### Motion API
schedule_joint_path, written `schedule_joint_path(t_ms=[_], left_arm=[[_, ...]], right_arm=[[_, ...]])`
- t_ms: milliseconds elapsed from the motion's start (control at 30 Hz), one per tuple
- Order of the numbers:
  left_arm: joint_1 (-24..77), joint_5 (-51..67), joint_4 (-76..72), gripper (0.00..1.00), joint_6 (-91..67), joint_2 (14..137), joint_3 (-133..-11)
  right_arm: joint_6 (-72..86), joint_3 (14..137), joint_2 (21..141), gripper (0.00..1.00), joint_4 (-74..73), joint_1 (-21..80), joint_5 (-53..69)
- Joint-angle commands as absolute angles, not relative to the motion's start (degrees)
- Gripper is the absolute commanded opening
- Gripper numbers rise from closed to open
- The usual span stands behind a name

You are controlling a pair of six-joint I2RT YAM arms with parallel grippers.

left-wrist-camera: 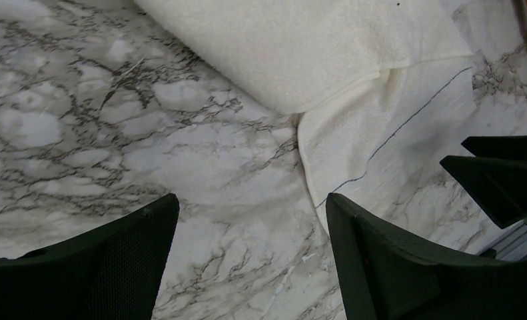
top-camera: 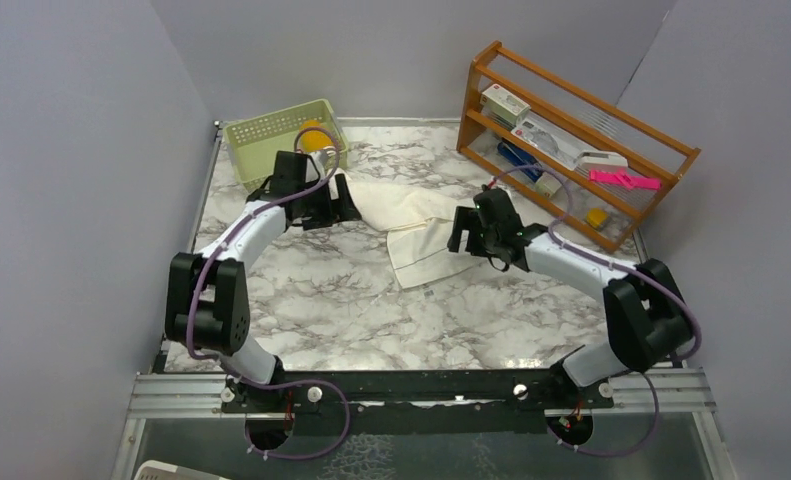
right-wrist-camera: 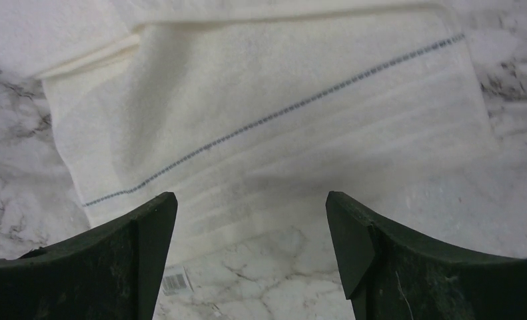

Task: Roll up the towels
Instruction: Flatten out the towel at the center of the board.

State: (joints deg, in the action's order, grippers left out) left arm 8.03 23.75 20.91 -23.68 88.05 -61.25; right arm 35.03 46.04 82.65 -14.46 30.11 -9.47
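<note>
The cream-white towel (top-camera: 411,228) lies mid-table, its far left part loosely folded over and the rest spread flat (right-wrist-camera: 267,113) with a blue stitched line across it. My left gripper (left-wrist-camera: 252,203) is open over bare marble just beside the fold, holding nothing. At the flat end's near edge, my right gripper (right-wrist-camera: 250,200) is open too, with nothing between its fingers. A white label (right-wrist-camera: 176,281) sticks out at the towel's corner. A mustard-yellow towel bundle (top-camera: 314,136) sits in the green basket, partly hidden by the left arm's cable.
The green basket (top-camera: 266,140) stands at the far left corner. A wooden rack (top-camera: 571,140) with small items stands at the far right. My right gripper's fingers (left-wrist-camera: 500,173) show at the right edge of the left wrist view. Grey walls enclose the marble table (top-camera: 371,310).
</note>
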Motion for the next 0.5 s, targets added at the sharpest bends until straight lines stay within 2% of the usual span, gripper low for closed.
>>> schedule_joint_path(t_ms=[0,100,333,400,467], left_arm=[[12.0,20.5,15.7,0.84,-26.6,94.1,-65.8],[13.3,19.3,13.1,0.84,-28.4,98.6,-67.8],[16.3,18.0,11.0,0.83,-29.3,112.0,-76.6],[16.7,17.7,11.1,0.80,-29.2,115.2,-79.4],[16.9,17.4,11.3,0.70,-28.8,117.6,-81.8]], right_arm=[[28.8,56.5,89.6,0.81,-12.9,29.3,-1.9],[24.7,59.1,93.8,0.76,-12.3,29.4,1.5],[18.0,62.8,101.0,0.73,-15.7,30.2,-3.6],[16.9,62.2,101.1,0.71,-15.7,30.5,-5.1],[16.6,61.2,100.9,0.66,-15.8,30.5,-6.3]])
